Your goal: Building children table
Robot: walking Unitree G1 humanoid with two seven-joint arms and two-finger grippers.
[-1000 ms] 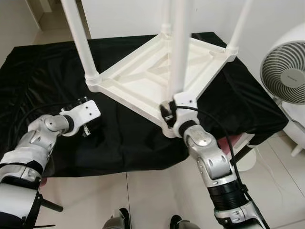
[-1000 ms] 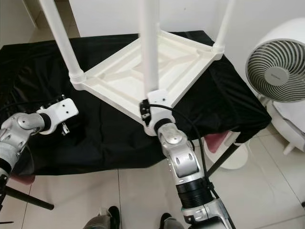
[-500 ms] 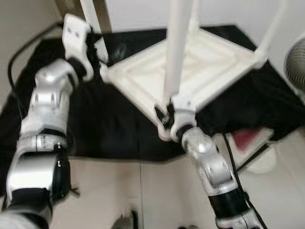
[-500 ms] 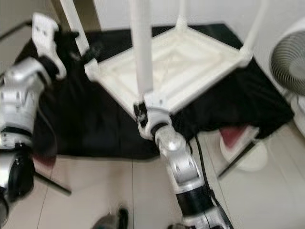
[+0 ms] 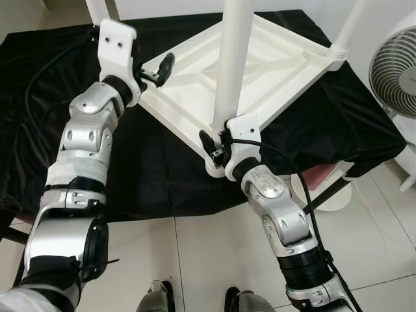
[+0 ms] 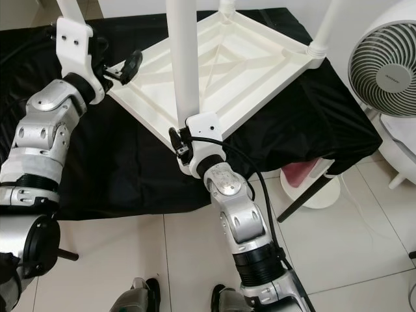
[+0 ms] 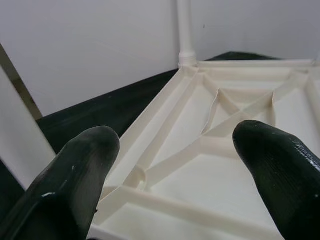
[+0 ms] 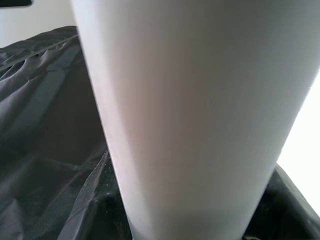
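Right gripper (image 5: 218,144) clamped the near white tubular leg (image 5: 233,62) at the upturned white plastic tabletop (image 5: 260,62), seemingly seating it; left gripper (image 5: 159,68) open over the tabletop's left corner, steadying likely next.

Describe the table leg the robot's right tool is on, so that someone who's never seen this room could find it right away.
A white children's table lies upside down on a black cloth, its legs pointing up. Find the corner that juts nearest the robot, at the cloth's front edge. The leg rising from that corner is the one with the right tool at its base; the other legs stand at corners farther back.
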